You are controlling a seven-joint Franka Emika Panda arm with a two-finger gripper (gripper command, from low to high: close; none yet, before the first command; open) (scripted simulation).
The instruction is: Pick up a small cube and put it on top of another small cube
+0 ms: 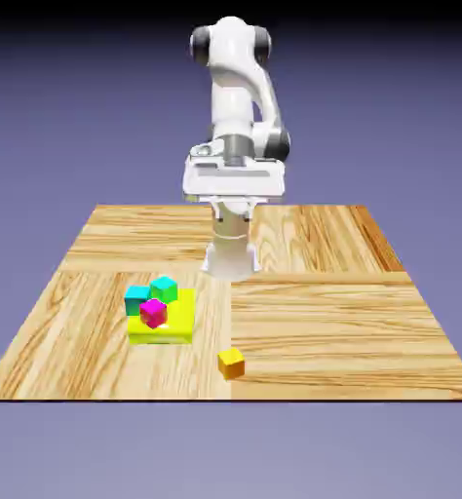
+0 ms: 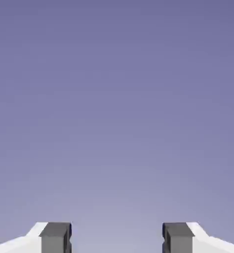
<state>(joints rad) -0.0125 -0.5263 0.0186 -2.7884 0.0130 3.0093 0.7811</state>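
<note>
The orange cube [image 1: 231, 364] is sitting alone near the tabletop's [image 1: 332, 312] near edge, just to the exterior view's right of the yellow block [image 1: 173, 323] and apart from it. Three more cubes are resting on that flat yellow block: a magenta cube [image 1: 153, 312] at the front, a cyan cube [image 1: 135, 297] behind it toward the exterior view's left, and a green cube [image 1: 164, 288] behind it toward the right. The three are crowding close together; whether they are touching cannot be told.

The gripper [image 2: 117, 239] is hanging high above the far part of the tabletop, well apart from every cube. In the hand view its two grey fingertips [image 2: 56, 237] are standing wide apart with only the blue-violet backdrop [image 2: 117, 99] showing between them, so it is gaping and holding nothing. The white arm [image 1: 237, 97] is rising behind it.
</note>
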